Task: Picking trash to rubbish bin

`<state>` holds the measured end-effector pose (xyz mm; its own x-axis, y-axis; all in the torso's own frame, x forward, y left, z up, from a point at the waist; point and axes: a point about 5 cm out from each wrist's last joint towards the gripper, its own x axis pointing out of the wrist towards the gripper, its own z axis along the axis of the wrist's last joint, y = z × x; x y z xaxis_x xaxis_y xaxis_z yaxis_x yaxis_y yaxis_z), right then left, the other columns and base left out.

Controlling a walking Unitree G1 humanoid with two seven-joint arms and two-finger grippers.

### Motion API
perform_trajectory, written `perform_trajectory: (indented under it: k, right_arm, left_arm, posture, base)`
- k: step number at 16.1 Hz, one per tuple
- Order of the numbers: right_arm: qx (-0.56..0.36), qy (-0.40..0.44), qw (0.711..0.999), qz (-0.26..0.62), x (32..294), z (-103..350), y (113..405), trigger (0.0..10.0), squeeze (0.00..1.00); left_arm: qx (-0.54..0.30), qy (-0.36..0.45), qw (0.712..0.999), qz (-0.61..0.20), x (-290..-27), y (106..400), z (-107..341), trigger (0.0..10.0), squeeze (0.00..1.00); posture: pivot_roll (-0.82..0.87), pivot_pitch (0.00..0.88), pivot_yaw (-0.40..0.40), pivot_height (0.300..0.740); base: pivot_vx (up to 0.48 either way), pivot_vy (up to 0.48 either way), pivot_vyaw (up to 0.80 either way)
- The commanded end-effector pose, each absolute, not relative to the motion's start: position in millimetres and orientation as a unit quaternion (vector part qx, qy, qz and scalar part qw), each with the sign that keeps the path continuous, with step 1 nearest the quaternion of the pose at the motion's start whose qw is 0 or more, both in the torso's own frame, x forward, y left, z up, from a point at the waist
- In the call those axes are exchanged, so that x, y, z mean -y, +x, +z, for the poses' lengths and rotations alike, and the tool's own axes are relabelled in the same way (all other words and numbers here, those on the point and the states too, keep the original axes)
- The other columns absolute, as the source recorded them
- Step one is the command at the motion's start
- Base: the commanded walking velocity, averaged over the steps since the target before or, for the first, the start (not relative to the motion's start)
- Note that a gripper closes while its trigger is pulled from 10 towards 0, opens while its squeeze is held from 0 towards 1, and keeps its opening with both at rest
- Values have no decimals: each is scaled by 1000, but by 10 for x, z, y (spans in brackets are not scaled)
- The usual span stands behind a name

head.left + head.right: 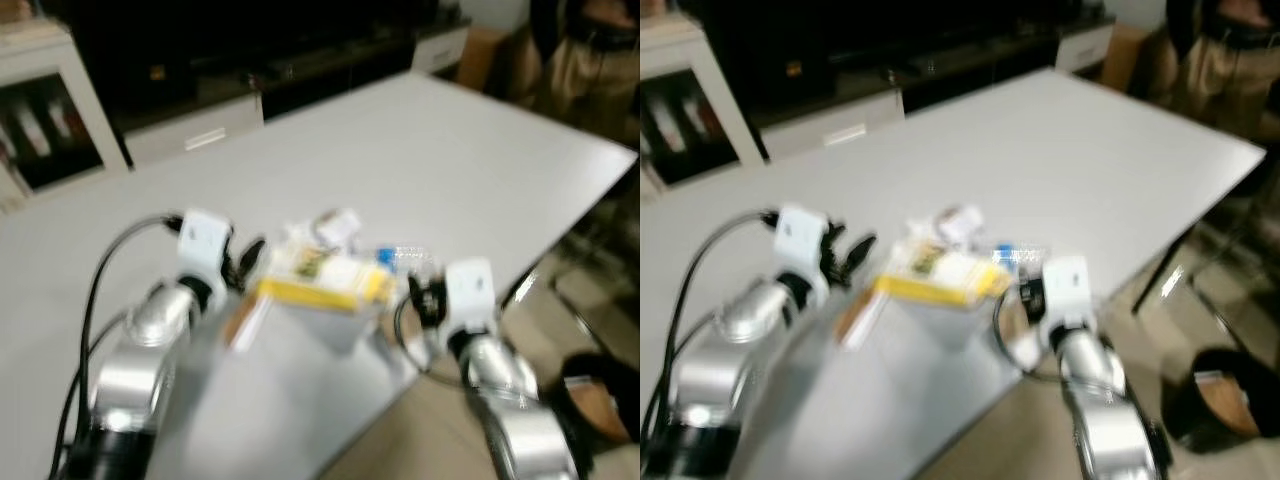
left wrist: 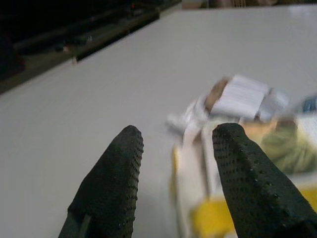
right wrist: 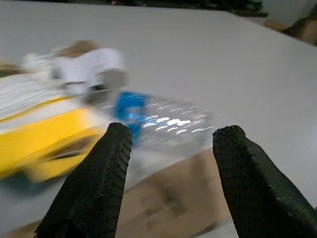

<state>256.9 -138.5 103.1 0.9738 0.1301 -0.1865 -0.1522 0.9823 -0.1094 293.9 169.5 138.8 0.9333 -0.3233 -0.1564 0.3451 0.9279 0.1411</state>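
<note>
The two silver arms fill the near edge of the head views, and each tool sits beside a small heap of trash close to the near edge of the white tabletop (image 1: 430,150). The left tool (image 2: 176,148) is spread, its fingers apart over the heap's left side, with nothing between them. The right tool (image 3: 168,148) is spread too, pointing at a clear plastic bottle (image 3: 163,124) with a blue label that lies on the heap's right side.

The heap itself is a yellow and white box (image 1: 320,285) with crumpled white paper (image 1: 335,228) behind it, a brownish card (image 1: 243,320) at its left, and the bottle at its right. Everything is blurred, so finer detail cannot be told.

The step in hand looks like a grasp not yet made. To do it well, each tool should settle on one item: the right should centre on the bottle's body before pinching, since smooth plastic may slip. The left would do better taking the box by an edge. A dark bin (image 1: 1220,400) stands on the floor to the right, below the tabletop.
</note>
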Motion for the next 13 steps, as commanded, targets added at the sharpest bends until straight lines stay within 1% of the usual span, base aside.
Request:
perform_trajectory:
  k: [1,3,4,5,6,9,13]
  right_arm:
    - [-78,-65,992,76,1356,1095,2569,10000,0]
    - [-77,-63,993,71,1362,1100,2574,10000,0]
    - [-76,-64,993,69,1368,1106,2580,10000,0]
    - [-75,-66,993,68,1379,1106,2577,10000,0]
    - [-75,-69,992,69,1384,1108,2581,10000,0]
    - [-75,-79,991,76,1396,1123,2604,10000,0]
    - [-72,-93,987,107,1340,1153,2657,10000,0]
  left_arm:
    - [-55,101,975,-188,-1653,2942,1436,10000,0]
    - [-55,133,970,-198,-1621,2949,1424,10000,0]
    - [-58,123,971,-196,-1604,2962,1410,10000,0]
    - [-57,90,977,-186,-1582,2968,1415,10000,0]
    - [-60,79,978,-182,-1578,2970,1415,10000,0]
    - [-60,87,978,-180,-1598,2962,1400,10000,0]
    - [-76,90,983,-141,-1750,2993,1401,10000,0]
  posture:
    - [-81,0,37,740]
    - [-88,0,41,740]
    - [-89,0,39,740]
    - [-90,0,35,740]
    - [-89,0,33,740]
    - [-82,0,18,740]
    - [-68,0,3,740]
  base:
    - [0,0,0]
    - [0,-480,0]
    - [0,-480,0]
    - [0,0,0]
    - [0,0,0]
    - [0,0,0]
    - [0,0,0]
